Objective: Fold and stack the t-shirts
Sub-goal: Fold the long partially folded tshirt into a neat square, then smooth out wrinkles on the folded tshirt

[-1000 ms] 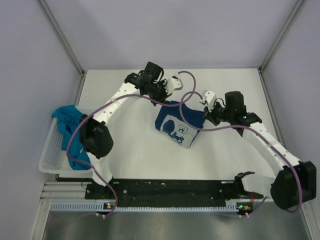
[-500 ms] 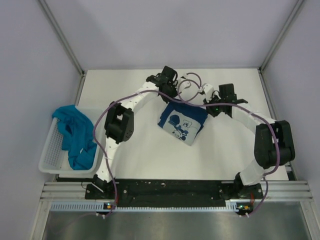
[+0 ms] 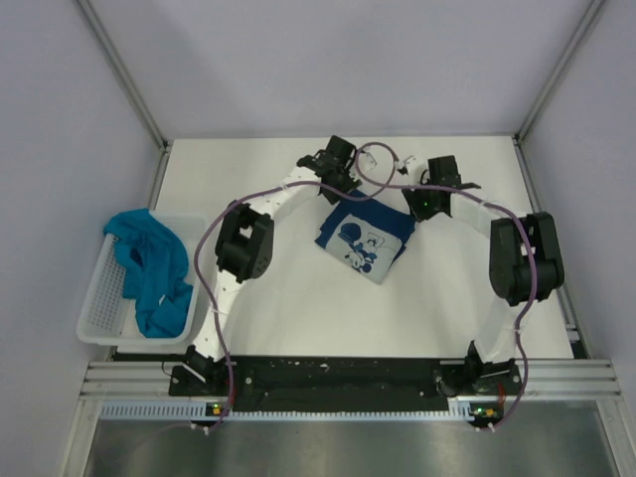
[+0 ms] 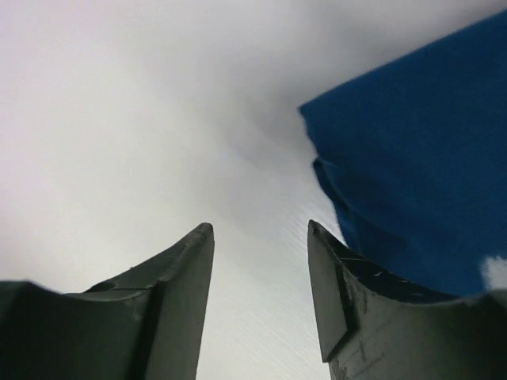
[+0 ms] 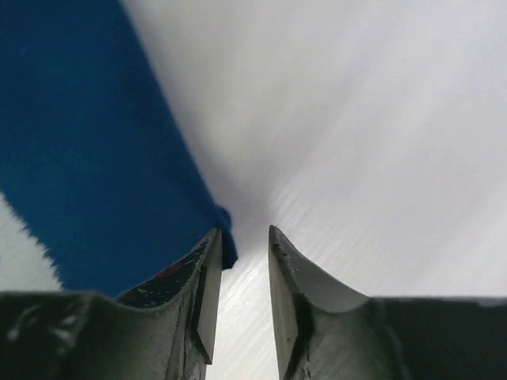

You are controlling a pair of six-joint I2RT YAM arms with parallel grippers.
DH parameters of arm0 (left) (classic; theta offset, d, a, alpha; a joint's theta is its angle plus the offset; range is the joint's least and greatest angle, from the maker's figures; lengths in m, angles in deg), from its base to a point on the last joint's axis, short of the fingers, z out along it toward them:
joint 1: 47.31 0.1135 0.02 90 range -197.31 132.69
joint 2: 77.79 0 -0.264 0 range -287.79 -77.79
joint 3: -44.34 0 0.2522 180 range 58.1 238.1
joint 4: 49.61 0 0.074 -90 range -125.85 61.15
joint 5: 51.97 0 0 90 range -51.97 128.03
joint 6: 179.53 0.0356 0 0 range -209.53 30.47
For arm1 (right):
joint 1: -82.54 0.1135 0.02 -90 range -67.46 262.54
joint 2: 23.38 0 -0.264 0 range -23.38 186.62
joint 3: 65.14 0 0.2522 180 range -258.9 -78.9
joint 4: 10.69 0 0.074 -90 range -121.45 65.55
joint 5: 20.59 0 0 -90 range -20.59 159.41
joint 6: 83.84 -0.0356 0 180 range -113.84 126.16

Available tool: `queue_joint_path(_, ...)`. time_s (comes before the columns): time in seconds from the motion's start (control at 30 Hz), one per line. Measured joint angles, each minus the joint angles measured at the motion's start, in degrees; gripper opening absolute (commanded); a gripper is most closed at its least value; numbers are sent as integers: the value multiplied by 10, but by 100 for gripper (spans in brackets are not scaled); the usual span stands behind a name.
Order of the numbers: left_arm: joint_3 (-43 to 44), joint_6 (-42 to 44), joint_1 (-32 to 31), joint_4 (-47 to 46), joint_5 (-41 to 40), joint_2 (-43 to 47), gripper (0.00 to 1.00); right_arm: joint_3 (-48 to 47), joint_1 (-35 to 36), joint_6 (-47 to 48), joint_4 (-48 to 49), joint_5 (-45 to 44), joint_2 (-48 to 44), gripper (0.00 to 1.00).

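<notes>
At the far middle of the table (image 3: 298, 318), the navy t-shirt (image 3: 386, 225) lay folded into a compact, slightly skewed rectangle with its pale graphic (image 3: 356, 248) facing up. The teal t-shirt (image 3: 149, 273) was well apart from it, crumpled in the white basket (image 3: 91, 310) at the left edge, with part of it draped over the rim.

Both arms reached to the far edge of the navy t-shirt, one near each far corner. We found the left gripper (image 4: 260, 231) released, its jaws well apart over bare table, with the cloth's corner just beside its right finger. The right gripper (image 5: 242, 231) was also unclenched, though only by a narrow gap. Nothing sat between its jaws, and the cloth's edge ended just beside its left finger.

We judged the step in hand to be letting go of these two far corners after laying the folded t-shirt down. To do it well, we thought each gripper should shift outward until its corner lay clear of the jaws. Both fingers should then slip clear of every layer before lifting, because a snag on the top layer alone would peel the fold open. The right jaws looked too narrow for the stacked layers and might need to widen first. Both grippers should open together and lift evenly, or the rectangle would skew further.
</notes>
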Motion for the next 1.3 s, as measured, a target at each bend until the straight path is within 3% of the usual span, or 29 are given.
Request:
queue_joint_path(0.13, 16, 2, 4, -6, -43, 3, 61, -62, -14, -68, -18, -49, 29, 45)
queue_joint_path(0.2, 12, -1, 4, -10, -50, 17, 57, -83, -21, -103, -28, -66, 22, 44)
queue_joint_path(0.23, -1, -6, 4, -14, -49, 32, 51, -83, -22, -117, -26, -67, 14, 40)
queue_joint_path(0.33, -95, -27, 4, -26, -17, 122, 19, -61, -24, -170, -29, -42, -42, 25)
queue_joint_path(0.4, -169, -44, 3, -24, 29, 198, 8, -36, -16, -208, -23, 3, -84, 14)
queue_joint_path(0.5, -241, -63, -4, -29, 114, 276, 4, 5, -2, -280, 24, 85, -117, 6)
queue_joint_path(0.67, -269, -92, -21, -36, 187, 262, 2, 61, 6, -378, 90, 144, -73, 1)
queue_joint_path(0.93, -292, -134, -1, -10, 191, 164, 1, 63, -30, -451, 86, 137, 41, 0)
queue_joint_path(1.17, -326, -150, 12, -28, 207, 187, 20, 28, -33, -454, 56, 144, 62, 0)
queue_joint_path(1.3, -340, -146, 12, -6, 211, 213, 31, -10, -34, -437, 9, 121, 68, 8)
